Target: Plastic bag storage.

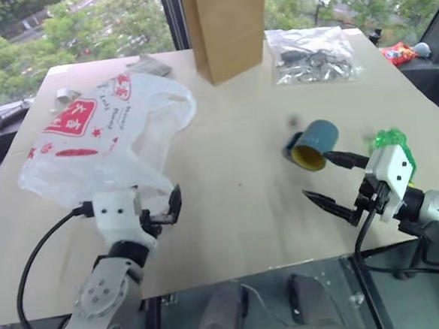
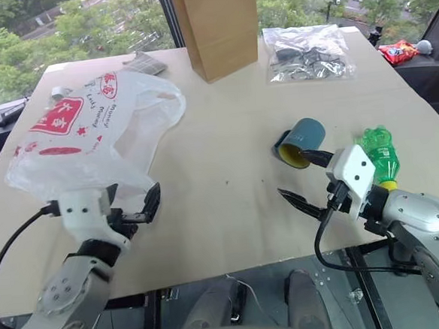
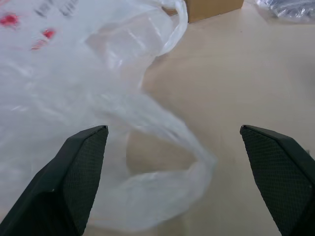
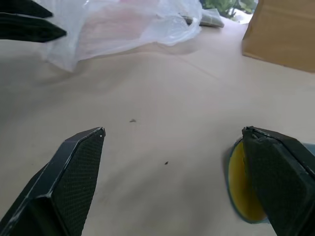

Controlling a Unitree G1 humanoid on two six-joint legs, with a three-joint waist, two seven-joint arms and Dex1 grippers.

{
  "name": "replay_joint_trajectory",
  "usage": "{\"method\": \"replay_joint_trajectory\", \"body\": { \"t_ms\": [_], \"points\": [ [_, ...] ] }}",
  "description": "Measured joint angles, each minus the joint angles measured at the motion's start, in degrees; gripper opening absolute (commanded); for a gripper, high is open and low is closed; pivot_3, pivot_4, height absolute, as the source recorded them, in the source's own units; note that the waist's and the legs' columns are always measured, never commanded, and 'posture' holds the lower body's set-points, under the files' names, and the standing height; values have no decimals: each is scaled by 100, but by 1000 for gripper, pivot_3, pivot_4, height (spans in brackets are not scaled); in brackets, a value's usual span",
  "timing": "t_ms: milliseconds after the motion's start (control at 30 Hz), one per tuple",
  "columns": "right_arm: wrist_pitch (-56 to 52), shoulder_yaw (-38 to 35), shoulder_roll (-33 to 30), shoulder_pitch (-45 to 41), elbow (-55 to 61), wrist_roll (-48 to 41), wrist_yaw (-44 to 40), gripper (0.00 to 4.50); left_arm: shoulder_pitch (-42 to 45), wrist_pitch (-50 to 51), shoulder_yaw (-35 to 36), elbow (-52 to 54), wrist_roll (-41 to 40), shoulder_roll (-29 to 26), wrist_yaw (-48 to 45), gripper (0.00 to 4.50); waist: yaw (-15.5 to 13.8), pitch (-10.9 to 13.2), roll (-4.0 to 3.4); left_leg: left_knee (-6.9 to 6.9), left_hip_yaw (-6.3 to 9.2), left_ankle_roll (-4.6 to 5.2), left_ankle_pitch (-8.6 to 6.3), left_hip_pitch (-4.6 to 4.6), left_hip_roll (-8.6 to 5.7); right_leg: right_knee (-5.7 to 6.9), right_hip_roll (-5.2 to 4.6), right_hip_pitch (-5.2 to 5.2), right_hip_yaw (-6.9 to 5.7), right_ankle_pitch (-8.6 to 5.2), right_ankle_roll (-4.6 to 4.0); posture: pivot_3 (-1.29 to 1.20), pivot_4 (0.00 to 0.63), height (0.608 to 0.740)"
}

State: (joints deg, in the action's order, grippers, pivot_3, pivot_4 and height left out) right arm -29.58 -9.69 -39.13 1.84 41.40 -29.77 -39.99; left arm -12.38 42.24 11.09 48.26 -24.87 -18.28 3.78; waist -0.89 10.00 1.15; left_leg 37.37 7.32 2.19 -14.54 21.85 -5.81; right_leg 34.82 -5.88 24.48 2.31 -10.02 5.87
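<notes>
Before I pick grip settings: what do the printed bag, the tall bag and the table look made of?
The plastic bag: thin translucent white film, crinkled, glossy, red print. The tall bag: matte brown paper, creased flat sides. The table: pale matte board, perhaps wood or laminate.

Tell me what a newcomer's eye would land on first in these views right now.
First the plastic bag, crumpled white with red print, spread over the table's left half, just ahead of the open left gripper. Next the tall brown paper bag standing at the far edge. On the right, a blue cup with a yellow inside lies on its side just beyond the open right gripper.
</notes>
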Motion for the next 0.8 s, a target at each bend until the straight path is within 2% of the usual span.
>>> {"method": "replay_joint_trajectory", "body": {
  "t_ms": [67, 200, 233, 300, 333, 500, 600, 733, 800],
  "points": [
    [35, 0, 4, 27, 10, 57, 59, 4500, 457, 74, 25, -458, -22, 182, 30, 3632, -8, 1, 3, 0, 5, 0, 1, 2, 0, -1, 0, 0, -3, 8, -11, 0, 150, 740],
    [107, 71, 137, 32, 14, 265, 287, 4500, 968, 66, 103, -734, -214, 252, -216, 1614, 5, 1, 4, 0, 0, -2, 0, 3, 0, -1, 0, 5, 2, 13, -18, 0, 150, 740],
    [107, 97, 148, 31, 14, 282, 314, 4500, 987, 55, 165, -734, -338, 253, -339, 1372, 10, 1, 3, -1, -3, -2, 1, 4, 0, -1, 0, 7, 5, 14, -19, 0, 150, 740],
    [113, 170, 206, 20, 6, 333, 369, 4500, 979, -10, 393, -737, -731, 240, -704, 390, 11, 1, 3, -2, -1, -3, 1, 4, 3, 0, 4, 10, 4, 14, -20, 0, 150, 740],
    [117, 229, 220, 15, 0, 359, 387, 4500, 971, -44, 517, -736, -913, 205, -864, 37, 6, 1, 2, -2, 1, -3, 1, 4, 4, 0, 4, 10, 3, 13, -20, 0, 150, 740],
    [245, 459, 326, -116, -260, 516, 403, 4500, 407, -31, 1284, -699, -1651, -372, -1542, 37, 19, 2, 1, -2, -1, -1, 1, 2, 7, 0, 8, 10, 5, 12, -22, 0, 150, 740],
    [323, 585, 366, -191, -391, 571, 385, 4500, 60, -31, 1531, -542, -2070, -494, -1774, 37, 9, 3, 1, -2, -1, -3, 0, 4, 6, -1, 6, 9, 5, 7, -30, 0, 150, 740],
    [438, 696, 382, -321, -540, 617, 280, 4500, -1018, -138, 2133, -328, -2414, -762, -2216, 37, 31, 4, -1, -8, -6, -3, -1, 0, 12, -2, 10, 11, 9, 0, -40, 0, 150, 740],
    [485, 709, 385, -343, -636, 637, 255, 4500, -1401, -262, 2332, -336, -2354, -812, -2406, 533, 22, 5, -2, -8, -7, -5, -3, 2, 12, -2, 9, 11, 8, -12, -25, 0, 150, 740]
  ]
}}
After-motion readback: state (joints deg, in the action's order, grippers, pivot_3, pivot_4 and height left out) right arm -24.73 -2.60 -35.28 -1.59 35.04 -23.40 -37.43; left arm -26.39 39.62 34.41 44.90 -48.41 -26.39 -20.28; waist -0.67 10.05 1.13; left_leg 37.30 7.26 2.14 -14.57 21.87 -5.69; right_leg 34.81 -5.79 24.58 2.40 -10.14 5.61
